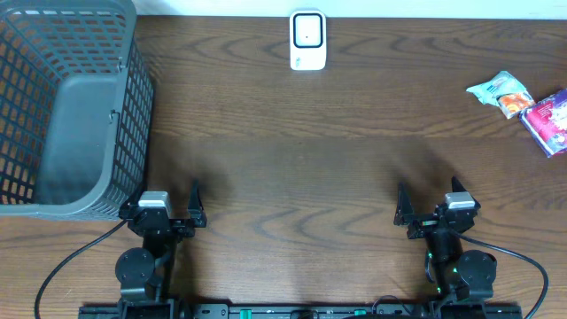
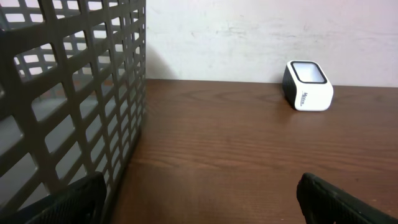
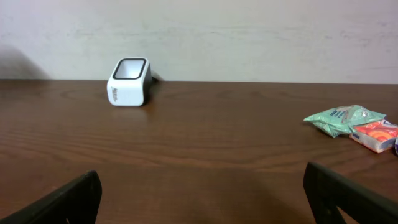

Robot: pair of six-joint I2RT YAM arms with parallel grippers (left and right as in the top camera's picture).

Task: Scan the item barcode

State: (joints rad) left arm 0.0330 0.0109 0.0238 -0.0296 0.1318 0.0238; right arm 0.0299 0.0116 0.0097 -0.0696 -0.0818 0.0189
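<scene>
Snack packet [image 1: 500, 92] sits well fwd & right of right gripper [image 1: 429, 195]; it & left gripper [image 1: 168, 198] spread wide.

Checked both matte-black jointed robot arms [image 1: 142, 261]. Found the left black two-finger gripper [image 1: 164, 206] and right black two-finger gripper [image 1: 434, 208] matching, each topped with a small silver-grey camera block [image 1: 153, 201]. Noted round black joint housings [image 1: 135, 264] near the bases, thin black cables [image 1: 62, 266] looping off both outer sides, and small green indicator lights [image 1: 431, 259] on the right arm. Saw dark wedge-shaped fingertips [image 2: 68, 202] in the wrist views.
</scene>
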